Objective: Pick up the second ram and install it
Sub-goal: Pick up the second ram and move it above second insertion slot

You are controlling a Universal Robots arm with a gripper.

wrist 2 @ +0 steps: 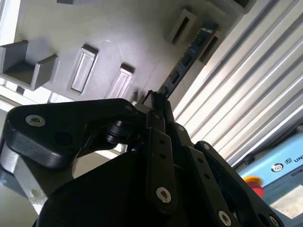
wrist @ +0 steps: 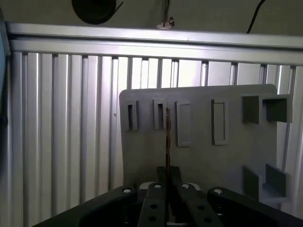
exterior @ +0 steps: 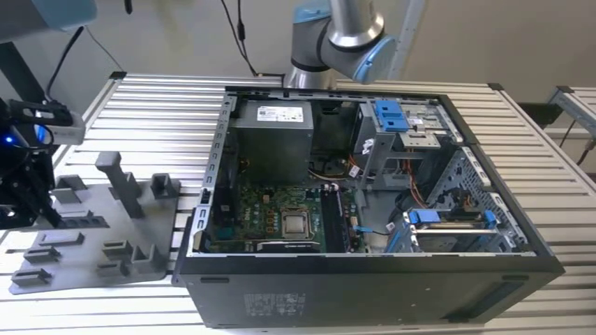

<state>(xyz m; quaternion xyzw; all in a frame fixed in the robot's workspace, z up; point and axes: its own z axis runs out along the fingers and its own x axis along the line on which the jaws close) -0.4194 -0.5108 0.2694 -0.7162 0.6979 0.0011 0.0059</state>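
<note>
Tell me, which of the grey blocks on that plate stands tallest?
The slim post toward the back of the grey plate in the exterior view. It rises well above the squat blocks around it, such as the short block just beside it.

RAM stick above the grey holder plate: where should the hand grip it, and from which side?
Pinch its two broad flat faces along the free long edge, coming straight down at the plate. The RAM stick is held on edge above the grey holder plate, thin and flat, so only the faces offer the hand a seat; the hand is shut on it this way.
</note>
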